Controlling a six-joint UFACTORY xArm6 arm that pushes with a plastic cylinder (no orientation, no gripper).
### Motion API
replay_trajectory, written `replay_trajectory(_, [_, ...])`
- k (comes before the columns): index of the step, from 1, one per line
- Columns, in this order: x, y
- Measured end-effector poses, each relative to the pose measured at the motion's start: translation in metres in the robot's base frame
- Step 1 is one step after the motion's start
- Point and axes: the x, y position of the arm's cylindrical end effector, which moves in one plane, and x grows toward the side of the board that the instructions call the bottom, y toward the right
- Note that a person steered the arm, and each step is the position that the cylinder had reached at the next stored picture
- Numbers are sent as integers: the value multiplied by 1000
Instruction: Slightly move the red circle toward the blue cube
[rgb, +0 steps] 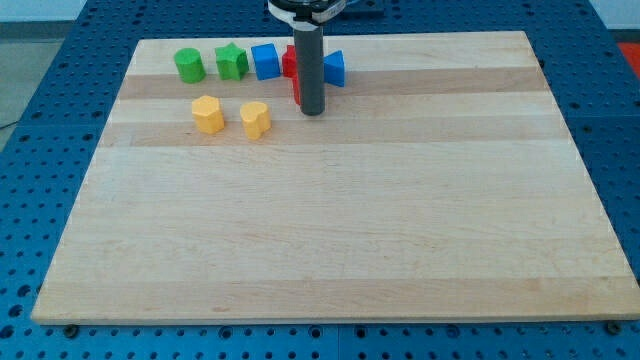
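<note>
- Desk (330, 240): wooden board; all blocks lie near the view's top.
- Yellow blocks (208, 114) and (255, 119): side by side, left of the tool.
- Tool: a rod with no jaws, gripping nothing; my tip (313, 111) stands on the desk.
- Red blocks (290, 63): largely hidden behind the rod, touching it; shapes unclear.
- Blue cube (265, 61): just left of the red.
- Blue block (335, 68): right of the rod.
- Green blocks (189, 65), (232, 62): far left of the row.

I am finding no legible text, labels, brands, numbers or signs on the wooden board (330, 220), the blocks or the rod.
</note>
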Motion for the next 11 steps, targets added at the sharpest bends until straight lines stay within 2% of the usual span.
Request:
replay_trajectory(1, [0,41])
replay_trajectory(2, [-5,43])
replay_trajectory(4, [-22,-37])
replay_trajectory(5, [-22,-43])
replay_trajectory(7, [-26,7])
replay_trajectory(9, [-45,-9])
replay_trajectory(11, [-45,-32])
